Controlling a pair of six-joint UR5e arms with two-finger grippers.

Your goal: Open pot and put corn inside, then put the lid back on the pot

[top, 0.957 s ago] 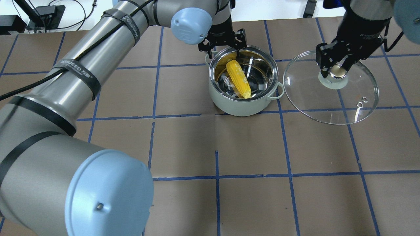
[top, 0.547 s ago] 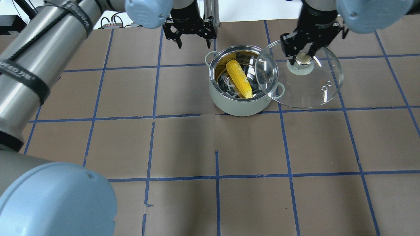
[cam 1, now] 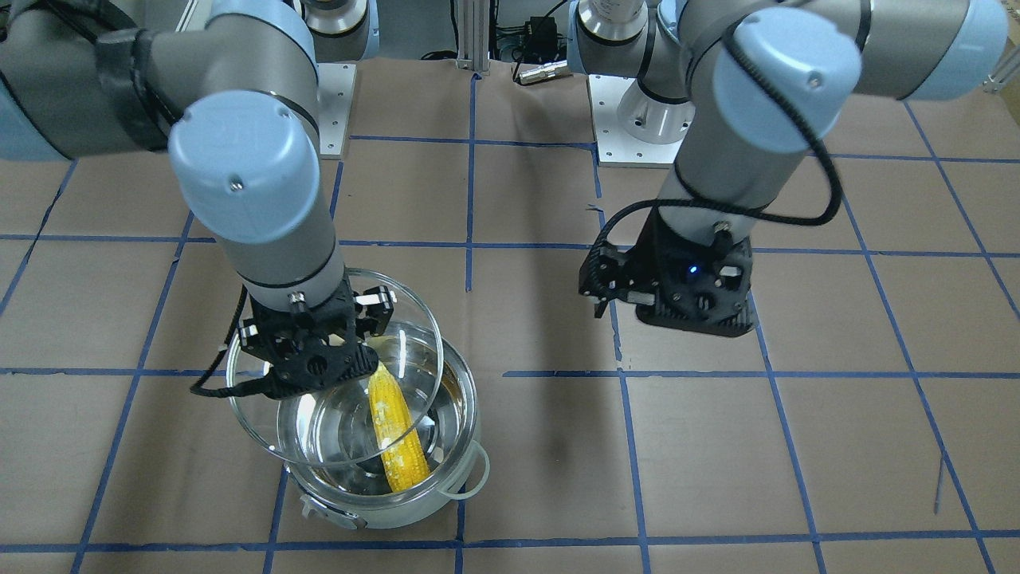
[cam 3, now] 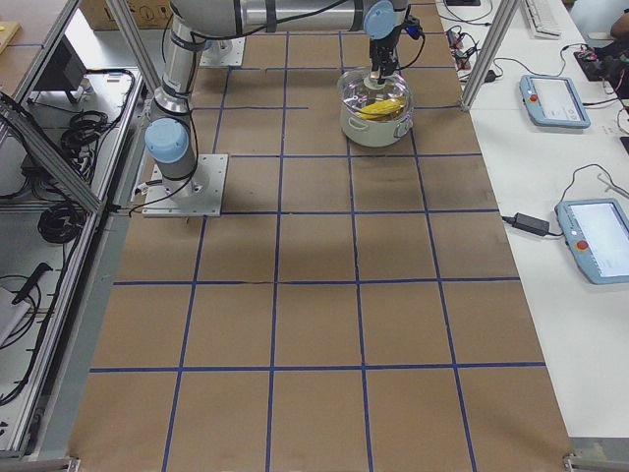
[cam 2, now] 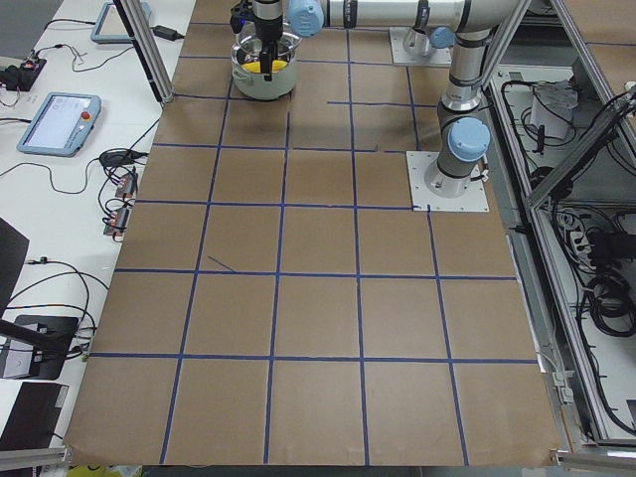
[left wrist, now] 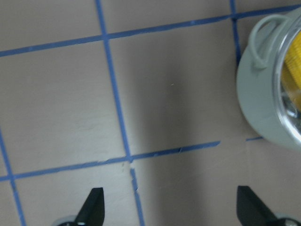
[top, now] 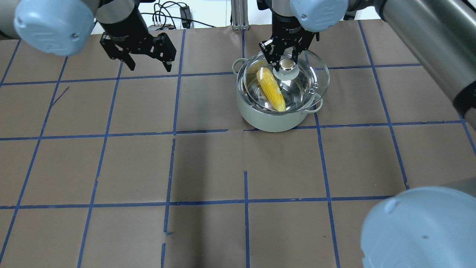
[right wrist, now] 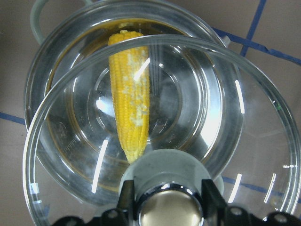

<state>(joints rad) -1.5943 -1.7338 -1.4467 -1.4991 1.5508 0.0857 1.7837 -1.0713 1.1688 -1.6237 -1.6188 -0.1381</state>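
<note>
**Pot** [top: 275, 121]: we record it upright on the worktop [top: 208, 167], with its mouth not closed off. Opening step: done, in our judgement.

**Corn** [top: 271, 89]: we find it lying slantwise inside the pot, one end propped towards the wall. Loading step: done.

**Lid** [top: 314, 80]: we note it in the air over the pot. It overlaps most of the mouth but sits offset to one side and looks tilted, so it is not seated on the rim. Closing step: in hand, unfinished.

**Right gripper** [top: 285, 62]: fingers clamped on the lid's knob [right wrist: 164, 209], carrying the lid.

**Left gripper** [top: 150, 67]: fingers spread apart, holding nothing, hovering well clear of the pot.

**Outstanding, as we judge:** centre the lid over the mouth, lower it onto the rim, let go.
</note>
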